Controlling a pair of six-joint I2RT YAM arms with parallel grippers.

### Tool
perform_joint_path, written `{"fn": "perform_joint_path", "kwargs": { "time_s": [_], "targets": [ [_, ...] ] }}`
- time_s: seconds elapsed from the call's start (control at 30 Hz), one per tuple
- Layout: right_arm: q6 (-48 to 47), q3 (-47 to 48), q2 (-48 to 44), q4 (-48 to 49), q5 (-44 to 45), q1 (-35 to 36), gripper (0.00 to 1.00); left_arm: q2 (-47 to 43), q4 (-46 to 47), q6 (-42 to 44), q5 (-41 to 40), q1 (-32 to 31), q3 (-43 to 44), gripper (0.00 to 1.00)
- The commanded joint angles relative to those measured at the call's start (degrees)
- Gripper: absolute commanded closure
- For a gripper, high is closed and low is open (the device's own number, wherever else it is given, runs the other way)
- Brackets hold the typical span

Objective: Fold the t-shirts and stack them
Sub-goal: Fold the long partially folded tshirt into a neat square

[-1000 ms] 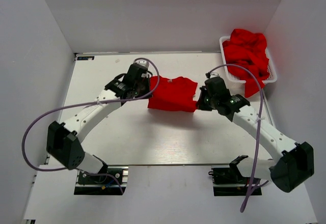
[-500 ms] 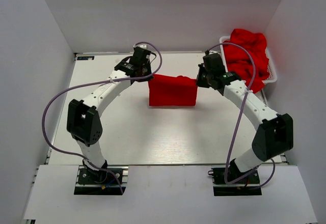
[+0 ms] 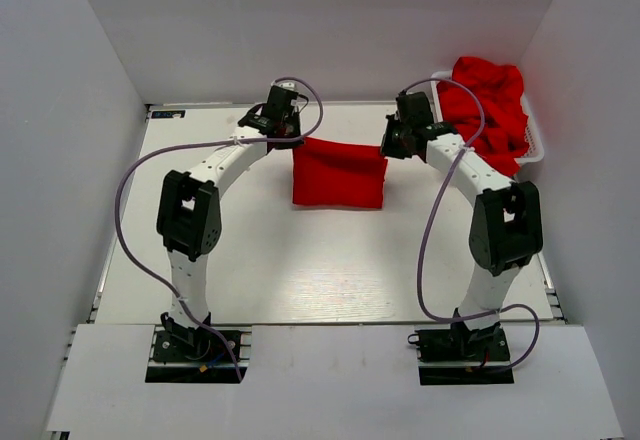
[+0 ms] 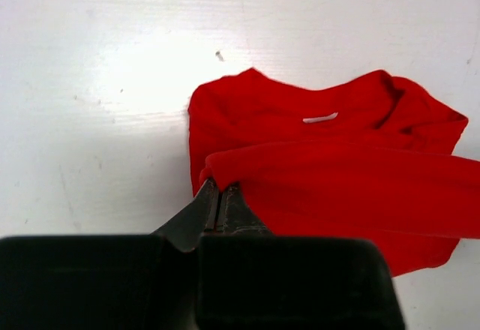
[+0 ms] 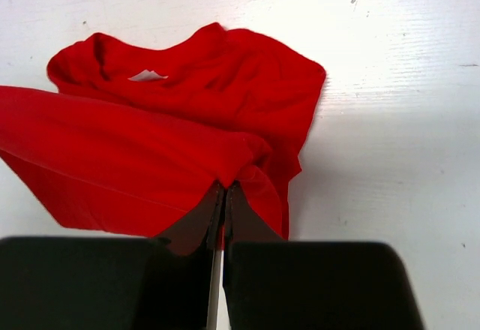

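Fingers (image 4: 193, 221) clenched both sides: my left gripper (image 4: 219, 195) pinches t-shirt (image 3: 338, 175) left edge, right gripper (image 5: 223, 195) pinches its right edge; more red shirts (image 3: 490, 100) in basket (image 3: 541, 150).

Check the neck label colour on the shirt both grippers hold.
White: the neck label sits against the plain red t-shirt. Clearest in the left wrist view.

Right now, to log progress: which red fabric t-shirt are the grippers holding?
The red fabric t-shirt held up over the table, pinched by the left gripper and right gripper; the others lie crumpled in the white plastic mesh basket.
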Motion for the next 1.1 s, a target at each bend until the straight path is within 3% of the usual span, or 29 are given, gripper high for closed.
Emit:
{"fn": "perform_joint_path", "kwargs": {
  "time_s": [0.0,0.17,0.37,0.83,0.97,1.0,1.03,1.07],
  "targets": [
    [0.6,1.9,1.2,2.3,-0.2,-1.8,1.00,-0.9,8.4,3.8,1.8,1.0,-1.0,1.00],
    [0.6,2.6,3.8,4.7,-0.1,-2.9,1.00,1.0,14.3,6.9,6.0,1.5,-1.0,1.00],
    [0.1,5.7,7.3,4.9,-0.8,-3.9,1.00,3.0,15.5,6.9,5.3,2.6,-1.0,1.00],
    [3.3,6.3,10.9,7.1,-1.6,-5.1,1.00,10.6,18.3,8.1,11.8,3.1,4.2,1.00],
    [2.8,9.1,13.1,7.0,-2.3,-5.5,0.87,11.2,17.6,7.6,10.8,3.1,5.4,1.00],
    [2.3,11.0,13.4,6.6,-2.2,-5.8,0.83,11.2,17.6,7.6,10.8,3.1,5.4,0.92],
    [2.1,12.9,14.7,6.3,-2.2,-5.6,0.73,11.2,16.6,7.6,10.8,3.1,6.7,0.69],
    [1.4,14.1,15.2,5.5,-2.2,-5.9,0.59,11.2,15.8,7.6,9.5,3.1,7.4,0.01]
  ]
}}
